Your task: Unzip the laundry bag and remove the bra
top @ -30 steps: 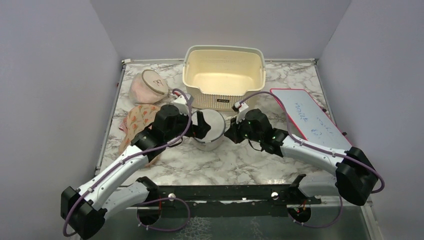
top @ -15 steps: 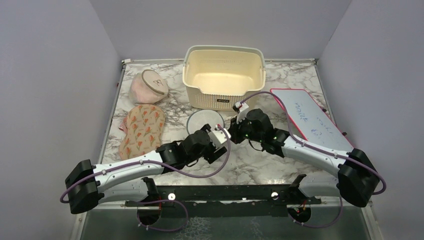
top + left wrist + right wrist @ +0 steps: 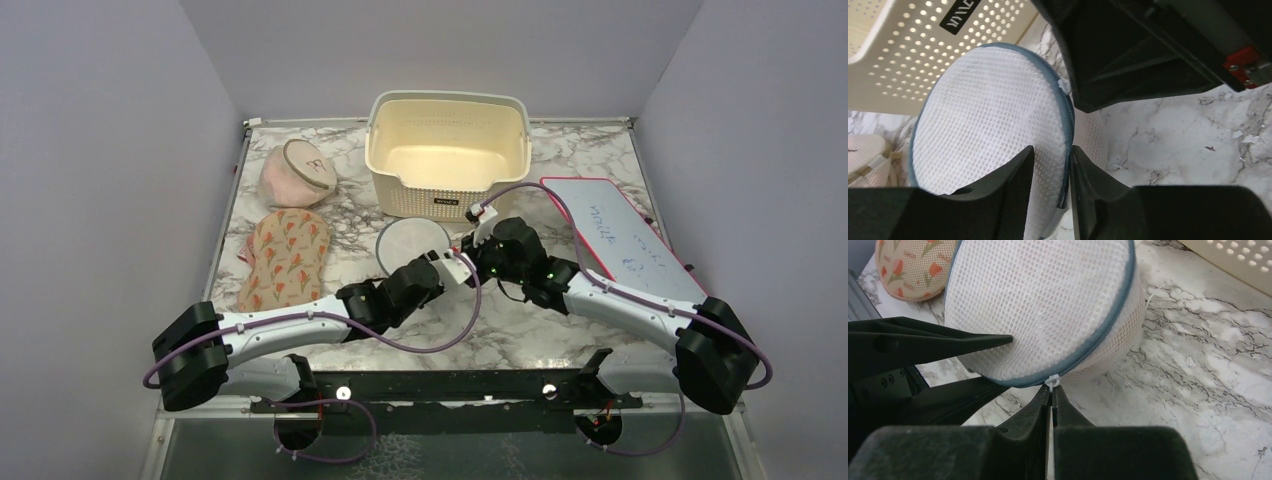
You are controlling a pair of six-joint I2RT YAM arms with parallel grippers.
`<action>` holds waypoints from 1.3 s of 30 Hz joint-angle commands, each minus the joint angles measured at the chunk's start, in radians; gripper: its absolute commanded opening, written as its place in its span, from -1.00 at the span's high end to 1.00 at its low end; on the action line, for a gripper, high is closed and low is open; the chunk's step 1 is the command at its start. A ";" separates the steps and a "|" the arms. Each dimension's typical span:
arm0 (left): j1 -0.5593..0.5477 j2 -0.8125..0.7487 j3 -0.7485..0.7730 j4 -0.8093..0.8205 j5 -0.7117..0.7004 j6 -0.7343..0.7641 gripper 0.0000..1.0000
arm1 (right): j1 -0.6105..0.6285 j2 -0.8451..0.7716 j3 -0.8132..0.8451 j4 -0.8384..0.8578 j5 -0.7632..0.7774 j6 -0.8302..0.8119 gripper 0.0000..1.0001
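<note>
Left gripper (image 3: 1052, 156) pinches the bag (image 3: 408, 240), on the table (image 3: 520, 322) just before the basket (image 3: 410, 198), by its rim (image 3: 1070, 120), seemingly to steady it, while the right gripper (image 3: 1052, 390) clamps the pull (image 3: 1052, 381), likely to unzip.

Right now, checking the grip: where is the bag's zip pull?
Right wrist view, centre: the zip pull hangs off the laundry bag's grey rim, pinched in the right gripper's tips.
</note>
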 commanded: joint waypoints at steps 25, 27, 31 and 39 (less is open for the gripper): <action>-0.003 -0.059 -0.023 0.071 0.327 -0.025 1.00 | -0.277 0.019 0.007 -0.016 -0.273 -0.029 0.99; -0.002 -0.048 -0.024 0.079 0.405 -0.037 1.00 | -0.316 0.008 -0.009 0.008 -0.373 -0.037 0.99; -0.002 -0.027 -0.023 0.081 0.401 -0.080 1.00 | -0.320 -0.026 -0.015 -0.037 -0.367 -0.090 0.99; -0.003 0.048 0.131 -0.071 0.295 -0.245 0.02 | -0.320 -0.049 -0.042 -0.030 -0.481 -0.122 0.98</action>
